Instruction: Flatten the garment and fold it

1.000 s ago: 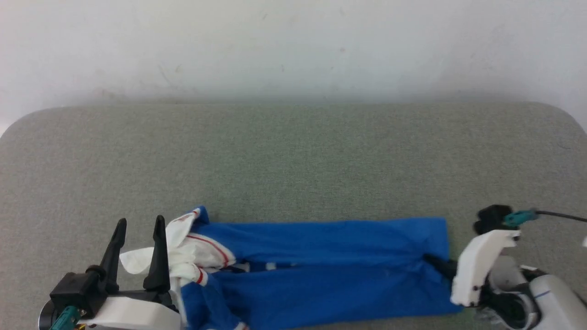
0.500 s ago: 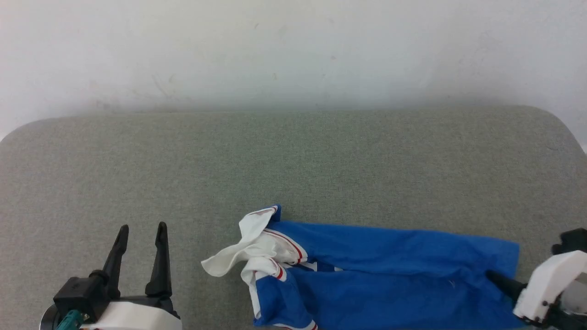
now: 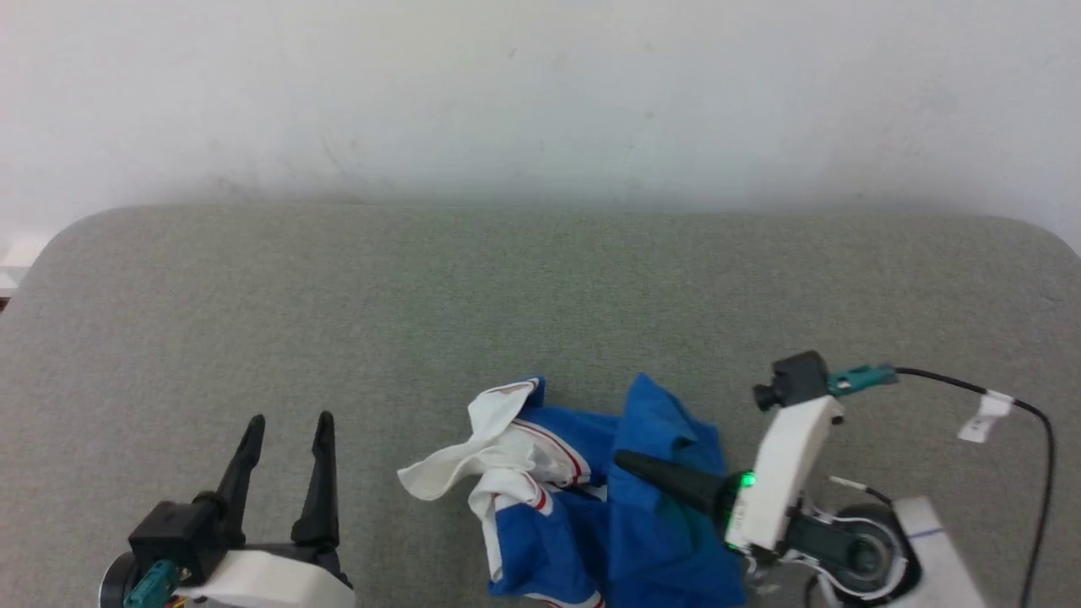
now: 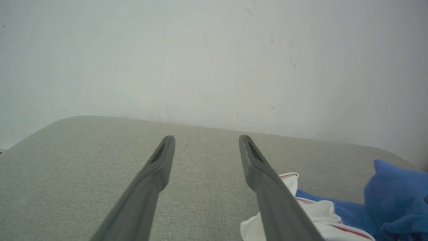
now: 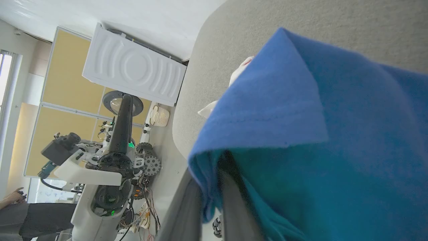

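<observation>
Blue cloth sits bunched at the near edge of the grey pad [image 3: 540, 287], a little right of centre. That is your garment [image 3: 583, 540], crumpled rather than flat. A white sleeve [image 3: 448, 469] with a red-striped band spills out on its left side. Your right gripper [image 3: 623, 460] is clenched on a blue fold of it. The 2 dark fingers point toward the robot's left, and a peak of blue cloth stands up just behind them. In the right wrist view, a hemmed blue edge drapes over both fingers, which stand close together with cloth caught between them. Your left gripper [image 3: 290, 418] is released. Its 2 fingers are spread wide and point away toward the white wall [image 3: 540, 84], over bare pad at the lower left. In the head view it sits apart from the garment, with a strip of pad between its fingers and the sleeve. In the left wrist view, the sleeve shows low on the right, past the right-hand finger, with blue cloth beyond it.
</observation>
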`<state>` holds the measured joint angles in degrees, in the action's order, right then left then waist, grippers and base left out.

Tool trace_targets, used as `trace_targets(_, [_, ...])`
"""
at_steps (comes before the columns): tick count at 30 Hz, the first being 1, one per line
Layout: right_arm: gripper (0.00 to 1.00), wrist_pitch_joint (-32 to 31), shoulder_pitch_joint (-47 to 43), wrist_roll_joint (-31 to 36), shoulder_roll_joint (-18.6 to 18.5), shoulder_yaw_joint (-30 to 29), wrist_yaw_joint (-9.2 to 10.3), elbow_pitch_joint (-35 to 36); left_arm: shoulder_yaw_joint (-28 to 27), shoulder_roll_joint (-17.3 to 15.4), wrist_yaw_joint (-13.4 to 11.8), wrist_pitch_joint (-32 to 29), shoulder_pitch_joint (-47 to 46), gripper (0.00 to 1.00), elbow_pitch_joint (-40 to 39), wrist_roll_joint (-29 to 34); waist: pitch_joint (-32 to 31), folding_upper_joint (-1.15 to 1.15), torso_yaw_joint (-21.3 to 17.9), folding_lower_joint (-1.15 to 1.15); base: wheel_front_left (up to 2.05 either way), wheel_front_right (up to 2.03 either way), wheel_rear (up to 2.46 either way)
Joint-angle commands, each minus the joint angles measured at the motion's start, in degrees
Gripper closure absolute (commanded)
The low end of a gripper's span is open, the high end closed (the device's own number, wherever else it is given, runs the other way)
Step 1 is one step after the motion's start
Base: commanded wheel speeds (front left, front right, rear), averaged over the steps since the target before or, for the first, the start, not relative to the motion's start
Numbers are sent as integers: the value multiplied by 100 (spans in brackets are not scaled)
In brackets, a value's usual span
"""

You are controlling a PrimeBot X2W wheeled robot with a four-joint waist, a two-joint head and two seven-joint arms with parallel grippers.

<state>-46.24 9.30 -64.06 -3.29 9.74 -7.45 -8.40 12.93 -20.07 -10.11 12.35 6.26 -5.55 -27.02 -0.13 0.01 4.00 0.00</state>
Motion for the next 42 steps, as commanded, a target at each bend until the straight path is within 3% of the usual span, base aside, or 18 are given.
trace_targets(1, [100,267,252,-26,32,329,-3,-226,46,12,48,-25,-161,0,24,56,-14,-1,150,0,0,0,0])
trace_targets(7, [100,1393,923,-3,39,1476,-3,-1215,139,28,116,-33,-378,0,76,79,153,-1,437,0,0,0,0])
trace_targets(8, [85,1549,1020,0,39,1641,-3,-1402,144,39,121,-23,-403,0,88,76,193,-1,469,0,0,0,0])
trace_targets(9, [54,1697,1123,30,40,1808,-3,-1561,150,51,124,-12,-425,0,104,74,236,-1,497,0,0,0,0])
trace_targets(10, [0,1878,1230,104,40,1961,-3,-1688,157,66,129,-1,-446,0,123,71,281,-1,519,0,0,0,0])
trace_targets(16, [0,2577,1863,796,18,2966,-3,-2044,132,126,135,90,-487,0,252,54,405,-1,480,0,0,0,0])
trace_targets(22, [0,3008,2384,1561,-233,3953,-3,-1699,79,122,118,135,-429,0,331,41,360,-1,287,0,0,0,0])
trace_targets(27, [0,3570,2581,1966,-641,4402,-3,-1122,61,117,120,154,-418,0,369,21,273,-1,134,0,0,0,0])
trace_targets(31, [0,4436,2345,2685,-1013,3826,-3,-832,32,119,81,169,-334,0,373,12,186,-1,-11,0,0,0,0])
trace_targets(35, [0,5074,1613,3529,-1206,2587,-3,-623,14,130,46,183,-262,0,368,5,119,-1,-126,0,0,0,0])
trace_targets(42, [0,5146,-42,4551,-1039,217,-3,-98,-47,145,14,214,-157,0,388,5,6,-1,-241,0,0,0,0])
